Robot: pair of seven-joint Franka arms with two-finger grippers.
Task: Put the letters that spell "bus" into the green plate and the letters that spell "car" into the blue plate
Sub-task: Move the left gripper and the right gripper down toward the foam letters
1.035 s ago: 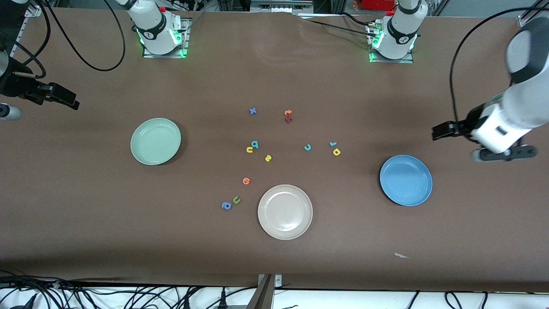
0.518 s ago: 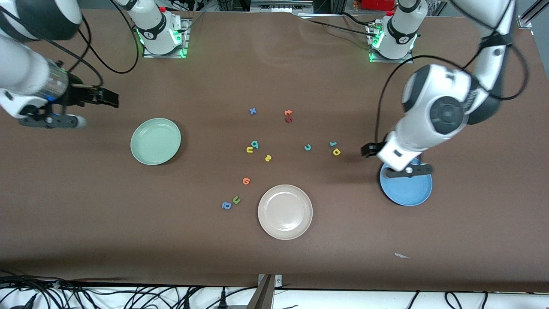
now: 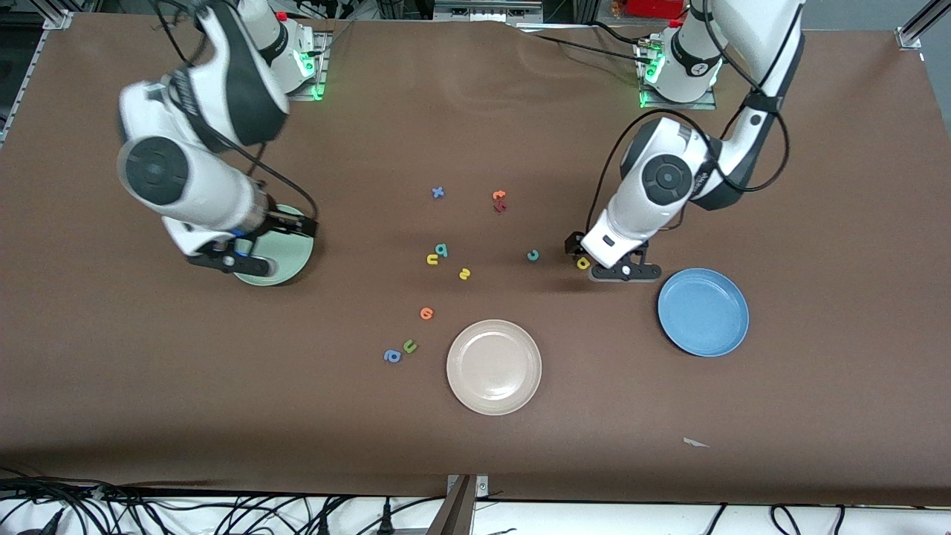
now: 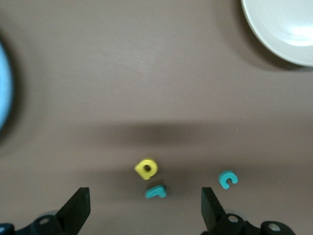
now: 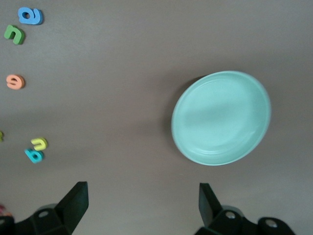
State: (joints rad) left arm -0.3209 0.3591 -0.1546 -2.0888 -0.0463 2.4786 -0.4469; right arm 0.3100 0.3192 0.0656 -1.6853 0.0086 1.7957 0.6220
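Nothing placed yet; green plate (image 3: 286, 256) and blue plate (image 3: 703, 312) both empty. I've got the left gripper (image 4: 145, 211) open over the yellow a (image 4: 146, 168) and teal r (image 4: 156, 191), c (image 3: 533, 255) at their 9 o'clock. Right gripper (image 5: 138, 206) open, empty, over the green plate; b (image 3: 442, 250), u (image 3: 432, 259), s (image 3: 464, 274) mid-table.

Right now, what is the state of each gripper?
Left gripper: open, empty, over the yellow a and teal r.
Right gripper: open, empty, over the green plate.
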